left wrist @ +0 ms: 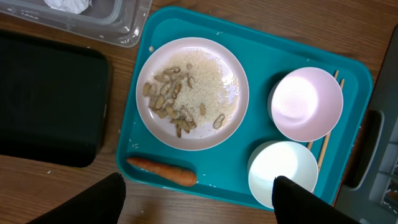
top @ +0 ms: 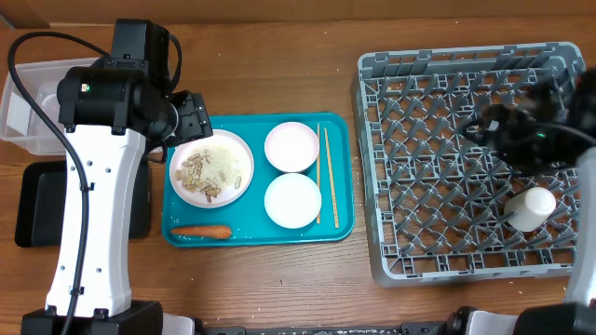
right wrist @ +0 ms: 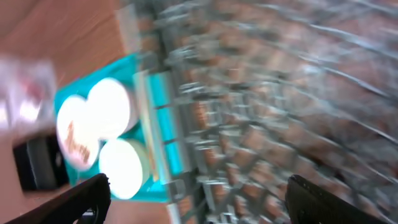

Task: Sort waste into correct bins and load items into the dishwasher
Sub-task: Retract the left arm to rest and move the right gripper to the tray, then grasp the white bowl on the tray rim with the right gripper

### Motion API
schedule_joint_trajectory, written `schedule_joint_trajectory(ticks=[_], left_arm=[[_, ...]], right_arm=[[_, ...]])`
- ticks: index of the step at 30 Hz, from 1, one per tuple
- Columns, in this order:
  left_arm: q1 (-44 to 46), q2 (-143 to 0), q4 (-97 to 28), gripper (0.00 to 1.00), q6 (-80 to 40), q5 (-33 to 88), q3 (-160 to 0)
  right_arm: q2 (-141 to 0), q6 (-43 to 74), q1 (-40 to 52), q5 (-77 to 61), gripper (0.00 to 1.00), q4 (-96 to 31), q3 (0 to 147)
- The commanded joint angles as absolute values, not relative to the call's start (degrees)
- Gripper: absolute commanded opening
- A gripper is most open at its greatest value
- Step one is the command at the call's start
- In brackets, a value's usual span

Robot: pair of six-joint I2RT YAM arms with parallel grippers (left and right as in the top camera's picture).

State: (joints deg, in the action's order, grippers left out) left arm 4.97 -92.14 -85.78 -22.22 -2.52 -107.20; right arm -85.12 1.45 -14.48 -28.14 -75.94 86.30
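Note:
A white plate with beige nut scraps and rice lies at the left of the teal tray. Beside it are two white bowls, chopsticks and an orange carrot. My left gripper hangs open above the tray's left side, holding nothing. A white cup sits in the grey dish rack. Over the rack, my right gripper is open and empty, and its view is blurred.
The clear tub stands at the far left with a white paper wad inside. In front of it lies the black tray, partly hidden under my left arm in the overhead view.

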Motion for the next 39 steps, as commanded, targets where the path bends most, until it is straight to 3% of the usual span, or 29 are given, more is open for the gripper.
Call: schedule_joint_trajectory(ticks=[1, 9, 12, 13, 16, 28, 31, 39], left_arm=[[4.32, -92.25, -87.09, 0.79, -25.69, -6.35, -107.39], [-3.64, -92.25, -90.08, 0.88, -26.39, -7.03, -107.39], [-6.68, -92.25, -90.54, 0.96, -26.41, -6.98, -107.39], [-8.08, -92.25, -90.85, 1.0, -26.41, -7.01, -107.37], [-9.23, -92.25, -91.05, 1.0, -26.39, -7.03, -107.33], [-9.41, -92.25, -91.0, 1.0, -26.17, -7.05, -107.07], [-9.41, -92.25, -91.02, 1.0, -26.17, -7.03, -106.98], [-9.41, -92.25, -91.0, 1.0, -26.17, -7.03, -106.98]], right_arm=[[-83.22, 3.31, -2.33, -26.13, 0.92, -74.74, 88.58], [-88.27, 10.07, 20.95, -16.19, 0.92, -69.78, 88.47], [-92.14, 12.75, 26.28, -13.3, 0.91, -68.05, 88.47], [-94.59, 13.39, 28.32, -13.28, 0.89, -67.46, 88.47], [-100.4, 13.65, 31.66, -13.28, 0.82, -67.02, 88.47], [-115.48, 16.84, 34.57, -11.6, 0.61, -65.36, 88.36], [-116.84, 17.04, 34.63, -11.62, 0.47, -64.84, 87.96], [-116.88, 17.04, 34.83, -11.62, 0.21, -63.81, 87.33]])
